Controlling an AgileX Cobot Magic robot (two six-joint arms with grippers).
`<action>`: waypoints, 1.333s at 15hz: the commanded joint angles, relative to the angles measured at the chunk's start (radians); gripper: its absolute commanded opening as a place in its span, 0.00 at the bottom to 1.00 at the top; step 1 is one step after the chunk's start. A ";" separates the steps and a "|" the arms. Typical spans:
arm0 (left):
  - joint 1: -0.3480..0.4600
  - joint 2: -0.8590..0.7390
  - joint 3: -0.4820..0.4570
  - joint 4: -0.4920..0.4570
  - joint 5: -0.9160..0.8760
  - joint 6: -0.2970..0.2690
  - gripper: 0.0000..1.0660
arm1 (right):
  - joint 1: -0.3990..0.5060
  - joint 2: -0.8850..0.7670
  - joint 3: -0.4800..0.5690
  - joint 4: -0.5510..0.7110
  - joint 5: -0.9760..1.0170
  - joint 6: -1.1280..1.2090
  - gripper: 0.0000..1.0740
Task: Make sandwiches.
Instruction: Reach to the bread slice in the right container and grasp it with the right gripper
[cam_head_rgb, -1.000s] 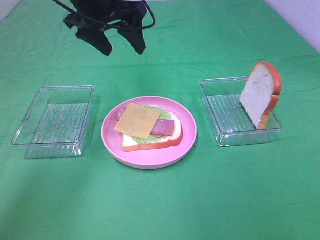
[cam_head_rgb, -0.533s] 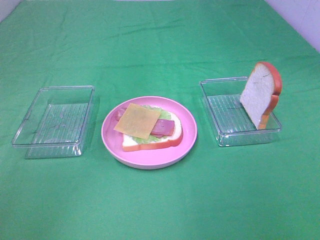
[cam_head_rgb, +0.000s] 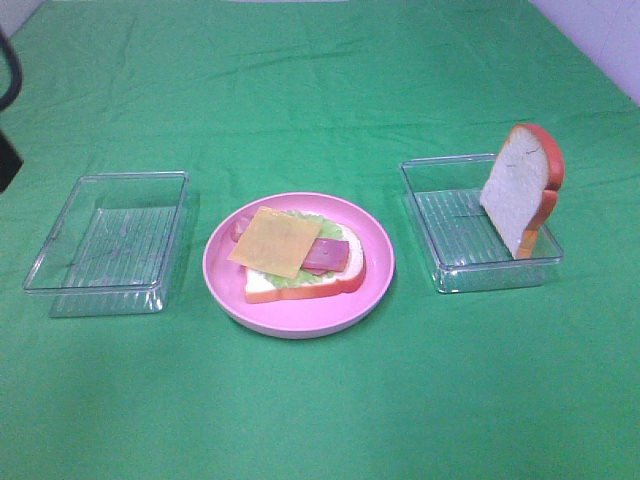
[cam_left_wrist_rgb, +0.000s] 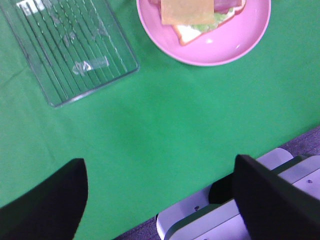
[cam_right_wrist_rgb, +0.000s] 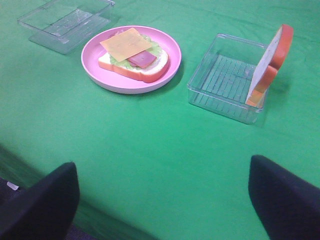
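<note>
Nearest the lower edge of the high view lies bare green cloth. Just beyond it, in the middle of the frame, the round pink plate carries an open-faced stack – a white toy bread slice with orange-brown crust at the bottom, pale green lettuce over it, a reddish bacon strip across that, and a yellow cheese square lying on top, turned at an angle.

At centre left sits a clear rectangular plastic tray, with nothing in it. At centre right a second clear plastic tray holds another white toy bread slice, standing on edge and leaning against the tray's right wall.

The left gripper shows in its wrist view as two dark fingers set wide apart over the cloth near the table edge, holding nothing. The right gripper likewise has its fingers spread wide – nothing between them. At the far upper left edge of the high view, a dark piece of an arm intrudes.
</note>
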 joint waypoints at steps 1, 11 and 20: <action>-0.003 -0.152 0.168 0.000 -0.054 -0.006 0.71 | -0.003 -0.020 0.002 -0.002 -0.007 -0.008 0.79; -0.003 -0.936 0.581 0.067 -0.165 -0.006 0.71 | -0.003 0.358 -0.041 -0.005 -0.380 0.063 0.73; -0.003 -1.090 0.629 0.095 -0.145 -0.009 0.71 | -0.005 1.292 -0.513 -0.194 -0.319 0.342 0.66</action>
